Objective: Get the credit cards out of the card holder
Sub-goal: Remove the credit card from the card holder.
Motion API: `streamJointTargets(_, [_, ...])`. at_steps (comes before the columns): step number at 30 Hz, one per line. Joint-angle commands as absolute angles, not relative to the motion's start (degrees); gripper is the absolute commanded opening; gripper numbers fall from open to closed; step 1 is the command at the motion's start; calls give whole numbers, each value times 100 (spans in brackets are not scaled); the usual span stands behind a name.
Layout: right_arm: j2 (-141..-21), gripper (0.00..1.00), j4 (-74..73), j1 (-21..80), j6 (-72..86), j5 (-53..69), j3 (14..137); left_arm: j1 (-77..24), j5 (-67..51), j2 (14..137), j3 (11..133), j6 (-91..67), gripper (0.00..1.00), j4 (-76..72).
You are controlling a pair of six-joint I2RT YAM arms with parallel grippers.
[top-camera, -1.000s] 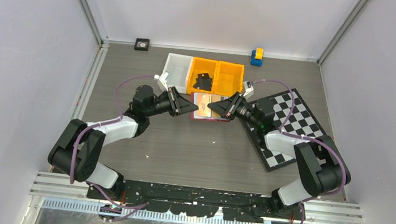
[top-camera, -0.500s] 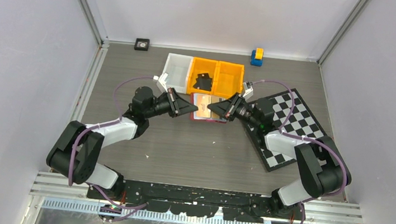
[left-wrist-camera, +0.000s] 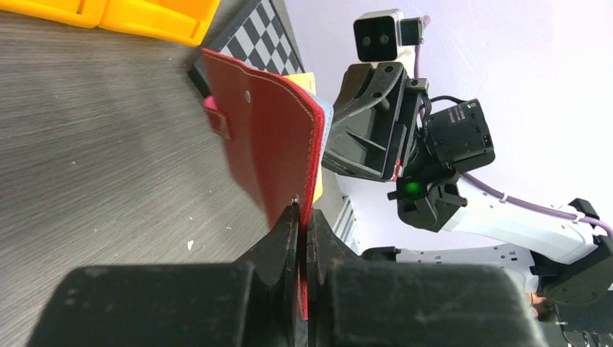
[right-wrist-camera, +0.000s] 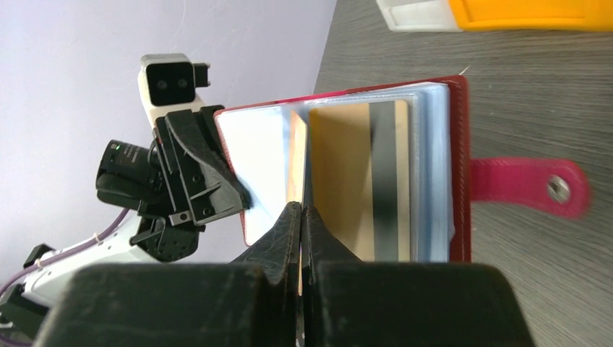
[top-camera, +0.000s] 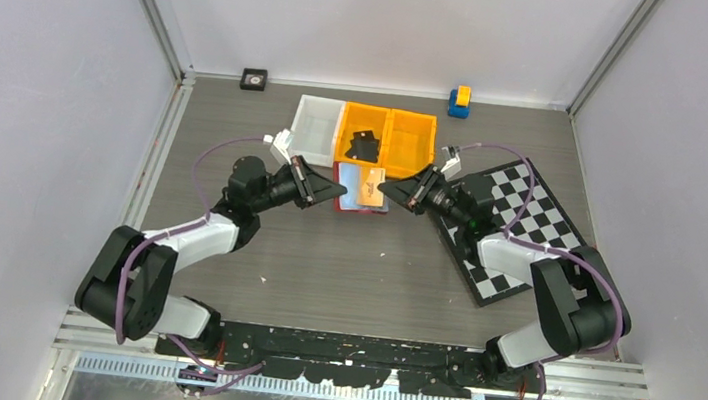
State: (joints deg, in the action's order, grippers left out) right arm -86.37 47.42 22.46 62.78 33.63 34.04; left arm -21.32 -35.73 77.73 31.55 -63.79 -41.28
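Grey table (top-camera: pixel 342 269), 12 o'clock: left gripper (top-camera: pixel 339 192) pinches card holder (top-camera: pixel 347 181) cover, right gripper (top-camera: pixel 383 192) pinches one card (top-camera: pixel 369 190); no card out yet

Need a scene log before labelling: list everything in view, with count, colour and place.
card holder: one, red, open, between both tools, before the bins
credit cards: at least two, tan, in its clear sleeves
bins: three, one white, two orange, row at the back
black object: one, in the middle bin
chequered board: one, black-white, right side
block: one, blue-yellow, far edge
square object: one, black, far left
table: one, grey
left tool: black, shut on the holder's cover
right tool: black, shut on a card
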Motion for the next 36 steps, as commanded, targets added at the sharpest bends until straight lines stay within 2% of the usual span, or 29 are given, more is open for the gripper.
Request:
streamJointTargets(1, [-8373, 1, 4536, 2201, 6052, 3102, 3382, -2092, -3463, 7407, 3179, -6135, 0, -4135])
streamJointTargets(10, [-8207, 0, 4063, 2156, 5845, 2880, 3393, -2083, -3134, 7196, 3295, -5766, 0, -3251])
streamJointTargets(17, [-8084, 0, 3870, 2160, 5716, 2766, 3397, -2084, -3057, 7134, 3301, -5701, 0, -3103])
streamJointTargets(29, [-7655, 1, 2619, 2162, 5035, 2014, 3549, -2083, -2817, 6986, 3315, -5524, 0, -2725])
streamJointTargets(36, [-7576, 1, 2347, 2156, 4799, 1756, 3587, -2083, -1911, 6474, 3192, -5197, 0, -2055])
